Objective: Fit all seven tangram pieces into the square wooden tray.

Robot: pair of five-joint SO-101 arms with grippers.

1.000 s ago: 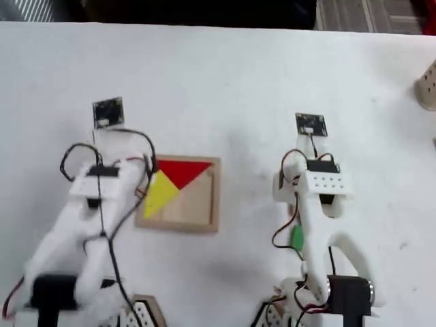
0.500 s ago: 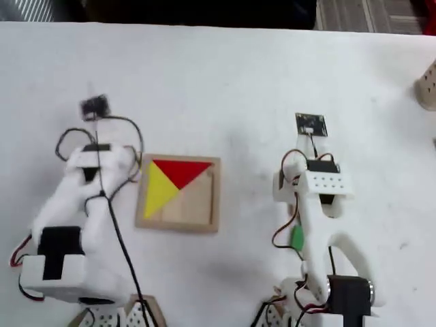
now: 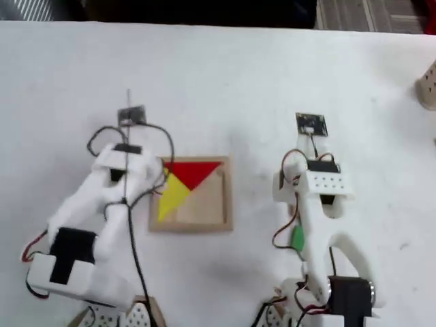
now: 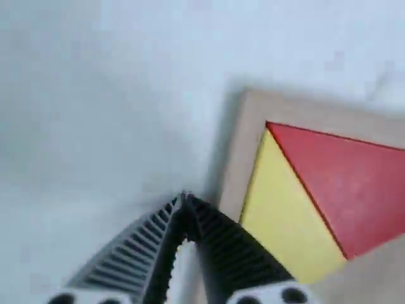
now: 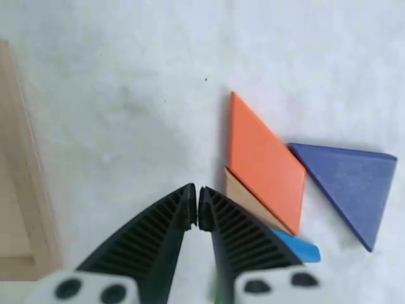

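1. Two pieces lie in the square wooden tray (image 3: 191,227): a red triangle (image 3: 195,171) along the far rim and a yellow triangle (image 3: 170,195) along the left rim. They touch along one slanted edge
2. The rest of the tray floor is bare wood, open toward the near and right rims
3. The left gripper (image 4: 185,204) is pinched closed on nothing. Its tips are over the white table (image 3: 218,68), just outside the tray's left rim and beside the yellow triangle
4. The right gripper (image 5: 195,206) is also clenched and empty, above bare table between the tray's rim and a cluster of loose pieces
5. In that cluster an orange parallelogram (image 5: 262,155) has a pale tan triangle (image 5: 248,195) against one edge. A dark blue triangle (image 5: 348,183) touches its corner, and a light blue piece (image 5: 299,248) is partly hidden by a finger
6. Wide open table lies beyond the tray and between the arms. A perforated wooden block (image 3: 428,85) sits at the right edge, well apart
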